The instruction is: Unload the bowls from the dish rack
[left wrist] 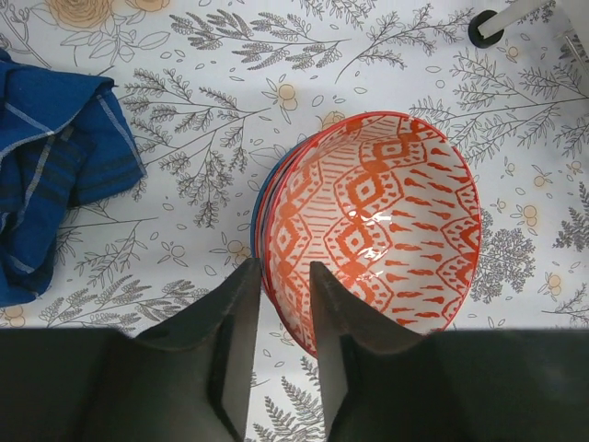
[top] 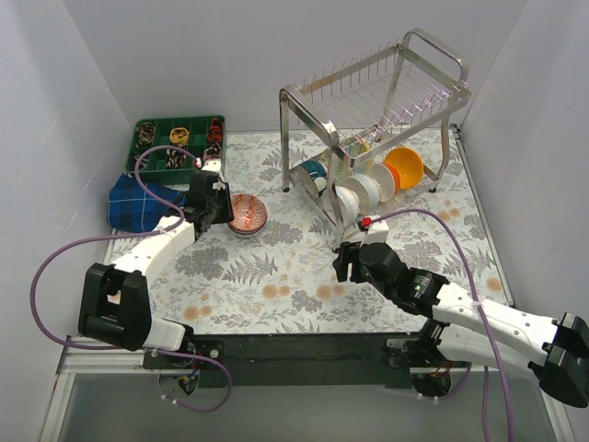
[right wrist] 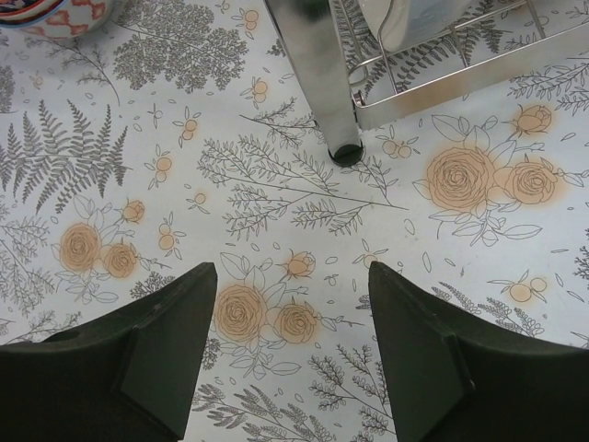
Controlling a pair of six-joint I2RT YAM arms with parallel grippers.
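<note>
Logging poses first. My left arm reaches forward and slightly right from its base. Its left tool (top: pixel 219 210) is pitched down at the near rim of a red-and-white patterned ceramic bowl (left wrist: pixel 377 221). That bowl sits nested on a blue-rimmed bowl (left wrist: pixel 257 214) on the floral-print desk (top: pixel 276 276). In the wrist view the two fingers stand only narrowly apart, with the stacked rims in the gap. I cannot tell whether they are pressing on the rims.

My right arm stretches left and forward across the desk. The right tool (right wrist: pixel 292 269) points down over bare desk, its fingers spread wide and holding nothing. It is just in front of the shiny two-tier steel wire dish rack (top: pixel 368 101), near the rack's front left leg.

On the rack's lower tier stand a teal bowl (top: pixel 311 169), three white bowls (top: pixel 354 195) and an orange bowl (top: pixel 405 166), all on edge in a row.

Edges and room: a crumpled blue plaid cloth (top: pixel 138 204) lies just left of the left tool, and a green compartment tray (top: pixel 179 121) sits behind it at the far left. White walls close in the left, back and right sides. Open desk lies between the two tools and along the near edge.
</note>
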